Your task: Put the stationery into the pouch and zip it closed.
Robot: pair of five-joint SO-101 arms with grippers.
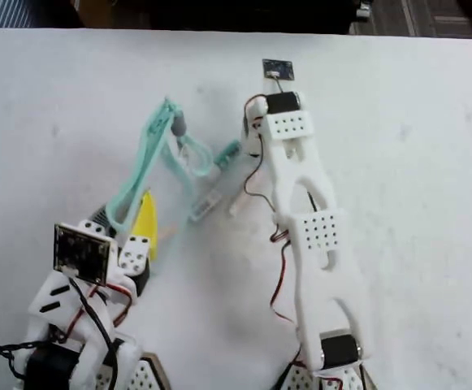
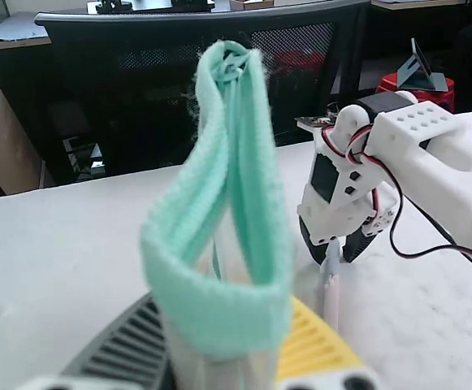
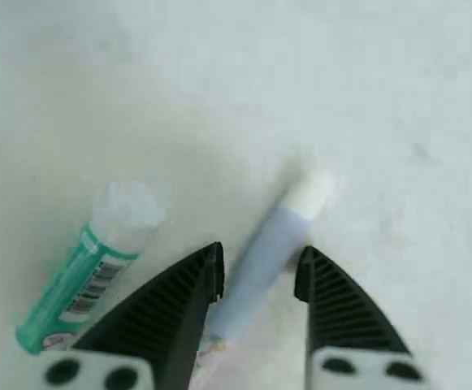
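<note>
Left gripper [image 1: 126, 215] at lower left of the high view is clamped on the mint-green pouch [image 1: 140, 162]. Its yellow jaw is on one side and its grey jaw on the other, pinching the pouch's near end. The pouch runs from that grip up toward upper centre of the frame, with its fabric edge raised off the white surface [image 1: 414, 162]. In the left wrist view the pouch [image 2: 236, 211] stands upright in a tall loop, rising straight out of the left gripper [image 2: 219, 357]. The right arm comes in from bottom centre-right of the high view. The right gripper [image 1: 248, 146] points down at the surface just right of the pouch, near the loose stationery. In the right wrist view the right gripper [image 3: 260, 256] is at a narrow opening. Its black jaws straddle a pale blue-grey pen [image 3: 268, 252] with a white cap that lies on the surface, and a slight gap shows on at least one side. A green-labelled tube [image 3: 81, 276] with a clear cap lies just beside the pen, outside the jaws; in the high view the tube [image 1: 228, 154] lies between the pouch and the right gripper. The left wrist view shows the right gripper [image 2: 337, 252] tip-down over the pen [image 2: 329, 288], right of the pouch, with a black mesh chair [image 2: 138, 73] behind the surface.
</note>
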